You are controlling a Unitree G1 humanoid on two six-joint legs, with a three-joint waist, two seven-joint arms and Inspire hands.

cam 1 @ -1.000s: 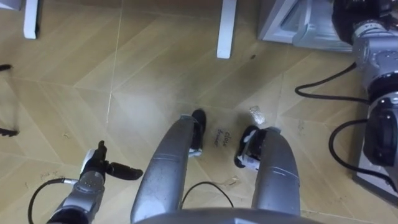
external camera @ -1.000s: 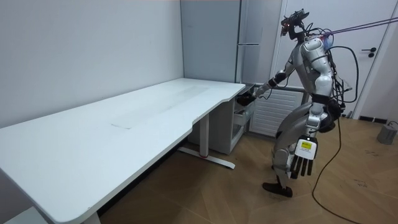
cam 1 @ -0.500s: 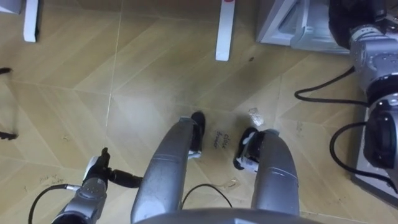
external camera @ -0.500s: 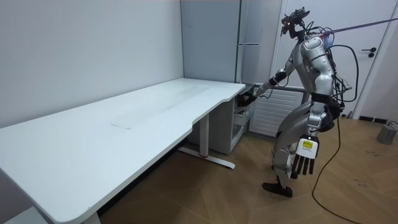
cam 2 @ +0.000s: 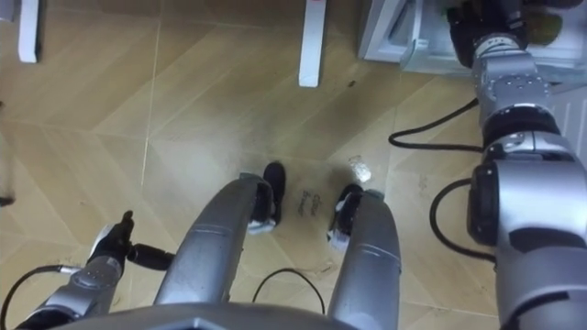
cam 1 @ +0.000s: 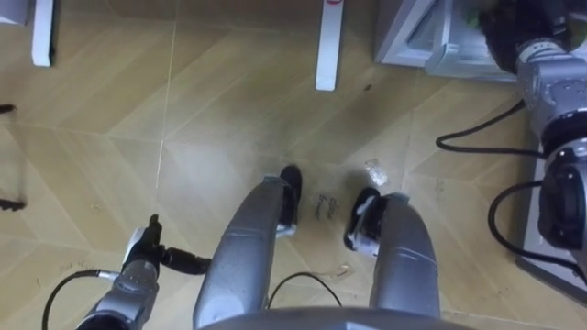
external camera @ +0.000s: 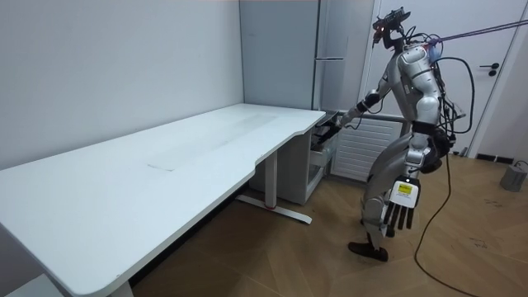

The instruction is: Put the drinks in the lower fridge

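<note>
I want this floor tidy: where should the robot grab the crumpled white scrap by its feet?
Pinch the crumpled scrap across its bunched middle, straight down from above: it lies low on the wooden floor, a lump with no handle or flat edge. The open left hand hangs free.

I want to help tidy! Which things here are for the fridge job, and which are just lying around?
For the job: open lower fridge, right hand reaching to it.
Just lying about: white desk, crumpled scrap on the floor, left hand hanging idle.

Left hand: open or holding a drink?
Open. The left hand hangs at the robot's side in the room view, fingers straight down, nothing in it.
</note>
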